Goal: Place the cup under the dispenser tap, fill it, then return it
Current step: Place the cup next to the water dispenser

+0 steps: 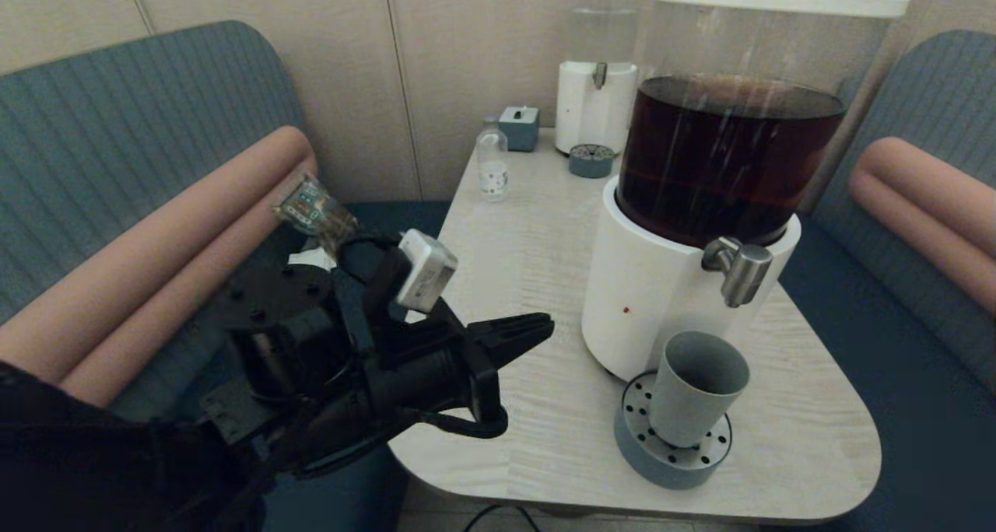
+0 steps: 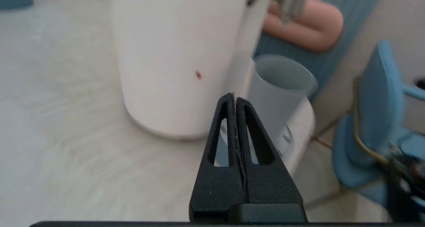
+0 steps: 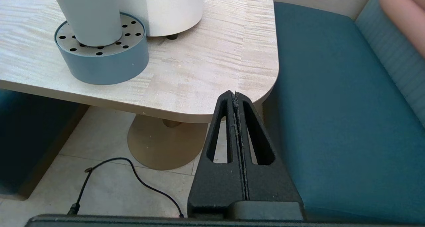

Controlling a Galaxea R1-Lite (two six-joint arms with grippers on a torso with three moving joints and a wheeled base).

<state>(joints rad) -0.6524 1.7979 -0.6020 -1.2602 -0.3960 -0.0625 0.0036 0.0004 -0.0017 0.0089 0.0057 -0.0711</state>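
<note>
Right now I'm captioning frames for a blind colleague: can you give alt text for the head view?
A grey-blue cup stands on a perforated drip tray under the metal tap of a dispenser holding dark liquid. The left gripper, shut and empty, points toward it over the pale table.

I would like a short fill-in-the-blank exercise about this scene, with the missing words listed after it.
1. The cup stands on the round perforated ____, below the dispenser tap.
2. The left gripper has its jaws ____ and holds nothing.
3. The liquid in the big clear tank is dark ____.
4. The right gripper hangs beyond the table edge, above the tiled ____.

Missing words: drip tray; shut; brown; floor
</note>
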